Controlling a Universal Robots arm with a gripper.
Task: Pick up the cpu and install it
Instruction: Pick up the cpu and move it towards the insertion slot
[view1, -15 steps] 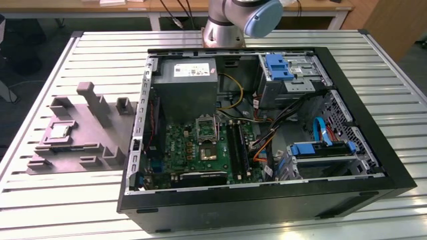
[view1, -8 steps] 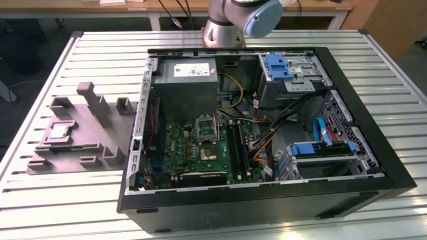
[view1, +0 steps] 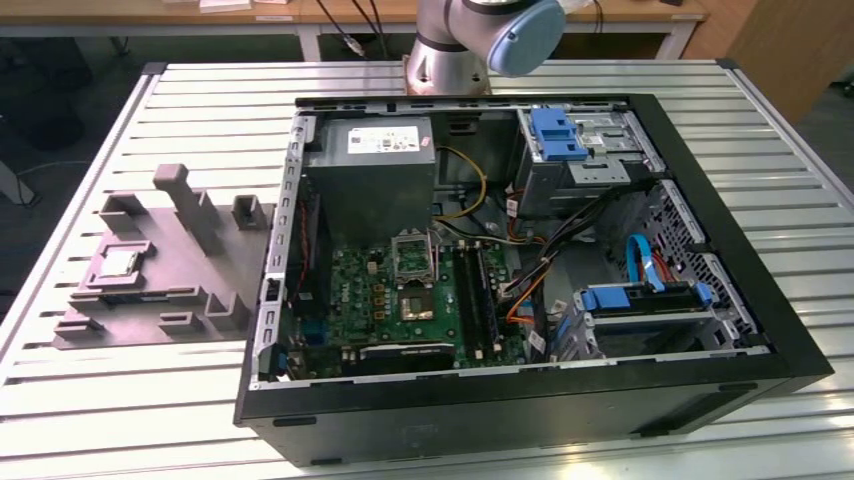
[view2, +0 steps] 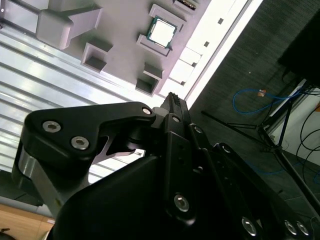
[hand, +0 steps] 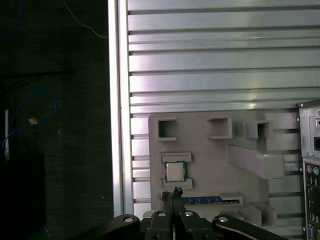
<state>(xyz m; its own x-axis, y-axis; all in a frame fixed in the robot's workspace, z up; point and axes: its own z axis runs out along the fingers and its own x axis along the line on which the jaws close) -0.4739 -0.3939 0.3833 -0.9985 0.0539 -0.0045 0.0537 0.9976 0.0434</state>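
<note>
The cpu (view1: 118, 263) lies flat in a square recess of the grey moulded tray (view1: 167, 300), on the slatted table at the exterior view's left. Both wrist views look down on it: the cpu (hand: 174, 171) (view2: 163, 32) shows a pale silvery top with a thin dark rim. My gripper (hand: 173, 191) (view2: 172, 96) hangs well above the tray (hand: 210, 155), fingers shut together with nothing between them, tips just short of the chip in the picture. Inside the open computer case, the motherboard's socket (view1: 416, 304) has a dark centre and its metal frame (view1: 412, 254) is raised.
The open black computer case (view1: 694, 330) takes up the table's middle and the exterior view's right, with cables, drive bays and a power supply (view1: 378, 175). Raised tray blocks (hand: 255, 162) and a memory stick (hand: 202, 200) stand beside the cpu. The table edge (hand: 119, 125) runs close to the tray.
</note>
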